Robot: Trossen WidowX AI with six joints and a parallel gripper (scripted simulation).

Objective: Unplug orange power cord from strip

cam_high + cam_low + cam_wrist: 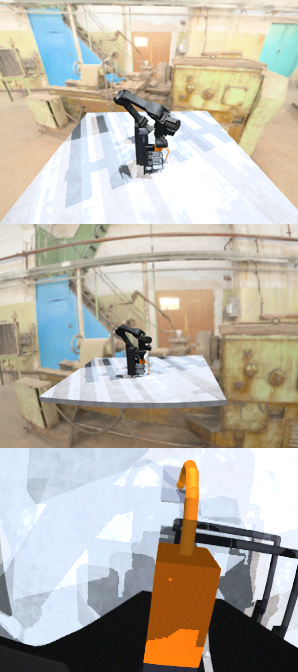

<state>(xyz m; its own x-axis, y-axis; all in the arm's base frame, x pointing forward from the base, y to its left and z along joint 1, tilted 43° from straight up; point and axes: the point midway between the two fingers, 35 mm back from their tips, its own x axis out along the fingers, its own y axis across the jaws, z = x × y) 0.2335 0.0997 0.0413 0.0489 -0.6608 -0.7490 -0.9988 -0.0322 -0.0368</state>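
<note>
The orange plug (157, 148) (142, 362) (185, 583) is at the upper part of the dark upright power strip (140, 151) (131, 365), on its right side. Whether its prongs are in the socket is hidden. The orange cord (168, 154) (149, 367) (191, 500) leaves the plug's outer end and bends down toward the table. My gripper (160, 144) (141, 359) (180, 605) is shut on the orange plug, one black finger against each side in the wrist view.
A thin black wire rack (162, 163) (235, 543) stands just below the plug. Grey blocks (154, 158) (140, 370) sit beside the strip under the plug. The striped pale table (200, 183) (177, 392) carries everything. My arm arches over the strip from behind.
</note>
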